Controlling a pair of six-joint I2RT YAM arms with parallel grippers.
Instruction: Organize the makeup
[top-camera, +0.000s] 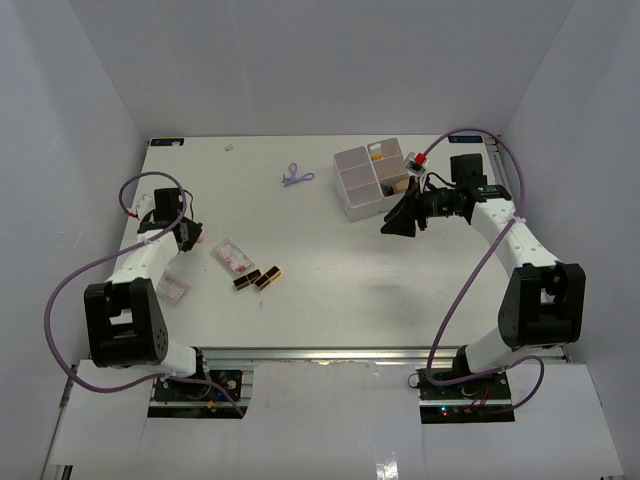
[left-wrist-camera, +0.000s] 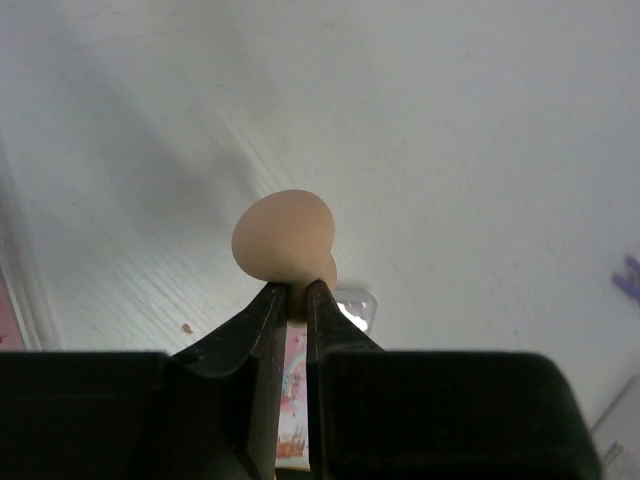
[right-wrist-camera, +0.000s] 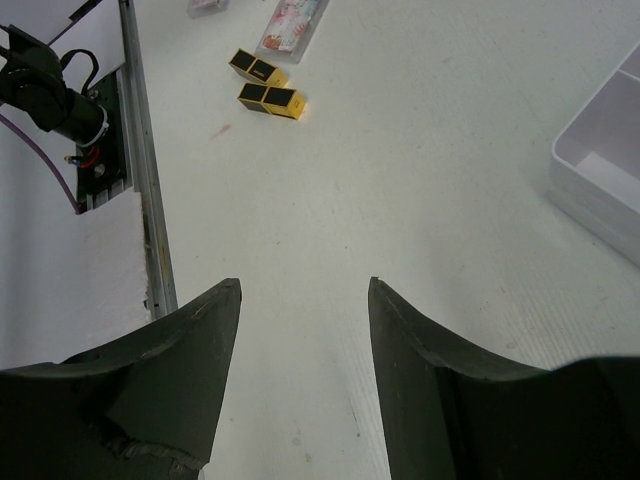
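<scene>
My left gripper is shut on the narrow end of a peach teardrop sponge, held above the table at the left. Below it lies a small clear pinkish item, also seen in the top view. Two black-gold lipsticks lie side by side just right of it, and show in the right wrist view. A lilac clip rests at the back centre. My right gripper hangs open and empty in front of the white box, its jaws wide apart.
The white compartment box holds an orange tube and other items in its far cells. A second small clear packet lies near the left arm. The table's near rail and cables show in the right wrist view.
</scene>
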